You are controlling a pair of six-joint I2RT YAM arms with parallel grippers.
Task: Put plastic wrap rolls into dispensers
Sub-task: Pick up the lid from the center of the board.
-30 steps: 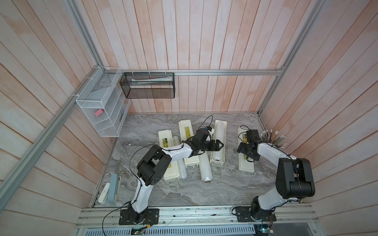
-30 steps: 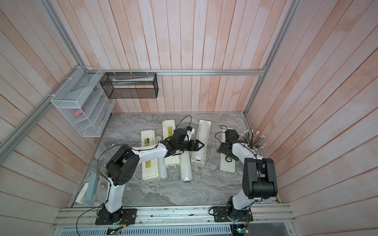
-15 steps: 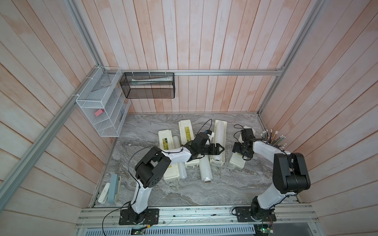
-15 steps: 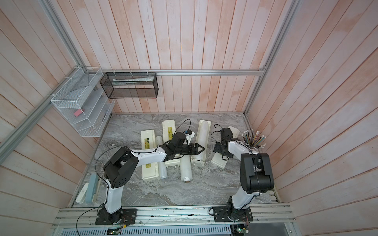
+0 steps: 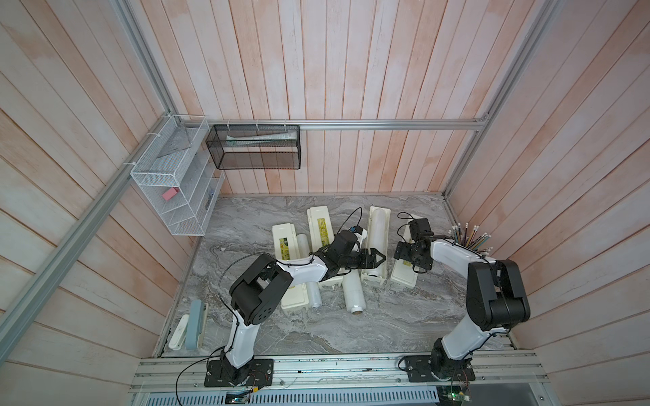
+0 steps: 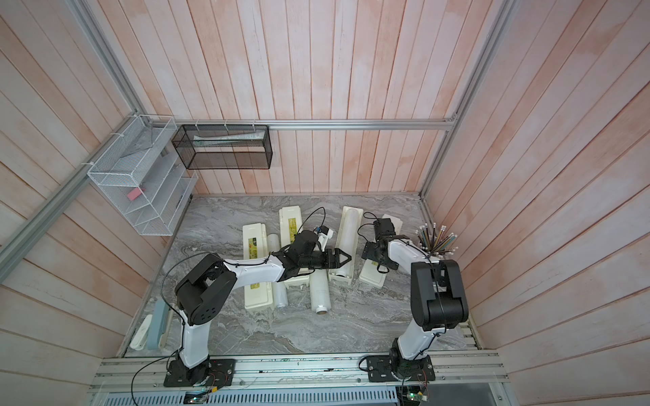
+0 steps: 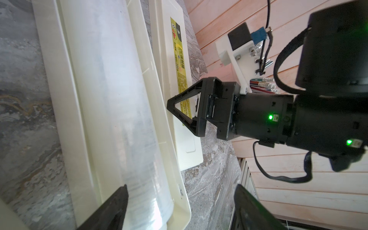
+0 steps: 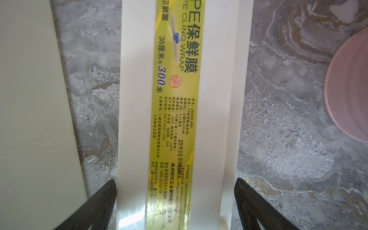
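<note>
Cream open box [image 5: 369, 228] on table [image 5: 387, 323], roll [image 5: 379, 233] seated in trough; left fingers [image 7: 115, 209] spread wide over its near end, empty; right fingers [image 8: 254, 207] wide astride shut box [image 5: 404, 277], empty, probably to lift lid.

White-shelled left arm [image 5: 299, 272] and right arm [image 5: 453, 253], black joint housings [image 5: 260, 291], triangular black gripper fingers [image 7: 184, 93], black cables [image 7: 278, 59], green lights [image 7: 270, 117]

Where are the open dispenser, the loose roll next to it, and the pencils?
open dispenser [image 5: 370, 225], in a top view, on its long side wall.
loose roll [image 5: 352, 295], in a top view, mid-length.
pencils [image 5: 473, 238], in a top view, mid-bundle.
</note>
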